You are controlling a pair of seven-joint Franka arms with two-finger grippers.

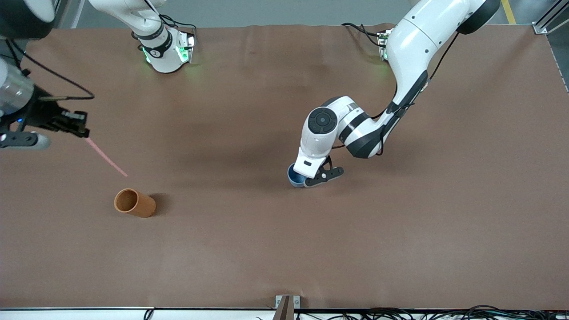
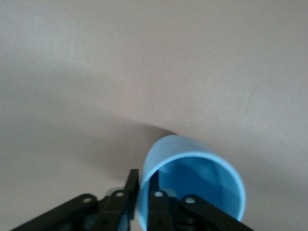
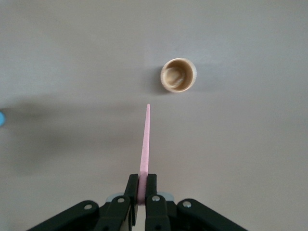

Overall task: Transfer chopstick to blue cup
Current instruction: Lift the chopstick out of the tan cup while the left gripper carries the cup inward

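The blue cup is near the middle of the table, mostly hidden under the left arm's hand in the front view. My left gripper straddles its rim, one finger inside and one outside, both close against the wall. My right gripper hangs over the right arm's end of the table, shut on the upper end of the pale-pink chopstick. The stick slants down from the jaws, its free tip in the air short of the orange-brown cup.
An orange-brown cylindrical cup stands open and upright toward the right arm's end, nearer the front camera than the chopstick's tip. A brown cloth covers the table. Cables and a bracket sit at its front edge.
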